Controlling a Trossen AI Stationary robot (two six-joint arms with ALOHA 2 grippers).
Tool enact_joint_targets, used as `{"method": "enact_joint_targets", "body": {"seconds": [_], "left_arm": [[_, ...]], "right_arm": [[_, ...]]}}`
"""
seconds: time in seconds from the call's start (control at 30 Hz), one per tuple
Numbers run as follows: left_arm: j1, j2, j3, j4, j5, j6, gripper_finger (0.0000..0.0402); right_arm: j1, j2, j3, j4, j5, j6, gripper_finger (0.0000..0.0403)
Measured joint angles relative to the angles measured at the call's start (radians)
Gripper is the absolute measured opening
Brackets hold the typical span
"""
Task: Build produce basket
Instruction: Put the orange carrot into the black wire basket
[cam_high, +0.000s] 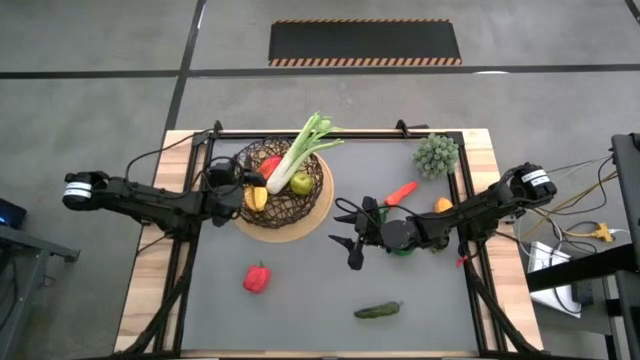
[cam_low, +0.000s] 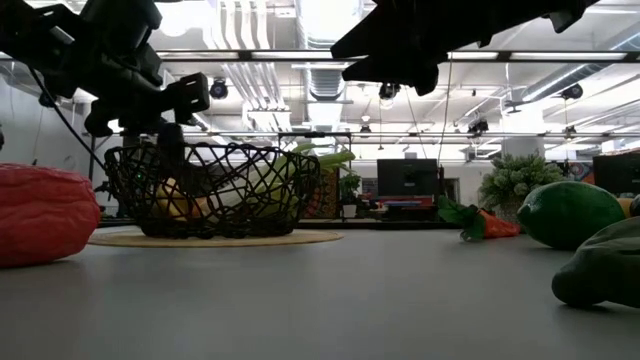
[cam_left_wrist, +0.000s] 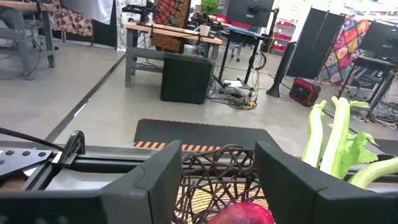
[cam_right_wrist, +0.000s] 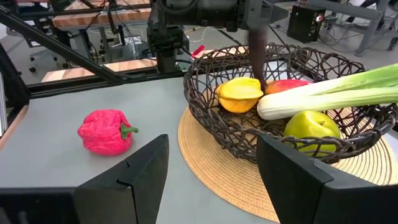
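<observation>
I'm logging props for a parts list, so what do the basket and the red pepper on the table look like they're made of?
Basket: dark, matte crisscrossing strands, likely wire or coated rattan, on a flat tan woven-looking disc.
Red pepper: bright, wrinkled, slightly glossy skin with a green stem, probably moulded plastic or rubber.

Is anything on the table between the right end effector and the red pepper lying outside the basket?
Nothing visible. The right end effector is open right of the basket; the red pepper lies on bare grey mat. The cucumber sits off that line.
</observation>
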Motion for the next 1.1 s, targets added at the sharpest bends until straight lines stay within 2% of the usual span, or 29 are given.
{"method": "enact_joint_targets", "body": {"seconds": [0.23, 0.57, 0.7, 0.87, 1.1], "left_arm": [[0.0, -0.004, 0.001, 0.0, 0.0, 0.017, 0.02], [-0.009, -0.057, 0.037, 0.0, 0.016, 0.196, 0.0202], [-0.024, -0.087, 0.053, 0.017, 0.172, 0.298, 0.0202], [-0.035, -0.126, 0.065, 0.05, 0.505, 0.396, 0.0202], [-0.038, -0.161, 0.077, 0.062, 0.914, 0.4, 0.0202]], "right_arm": [[0.0, 0.0, 0.0, 0.0, 0.0, 0.0, 0.0226], [0.001, 0.0, 0.0, -0.01, -0.001, 0.021, 0.0226], [0.001, 0.0, 0.0, -0.016, -0.002, 0.029, 0.0226], [0.001, 0.0, 0.0, -0.021, -0.003, 0.046, 0.0226], [0.001, 0.0, 0.0, -0.045, -0.003, 0.105, 0.0226]]}}
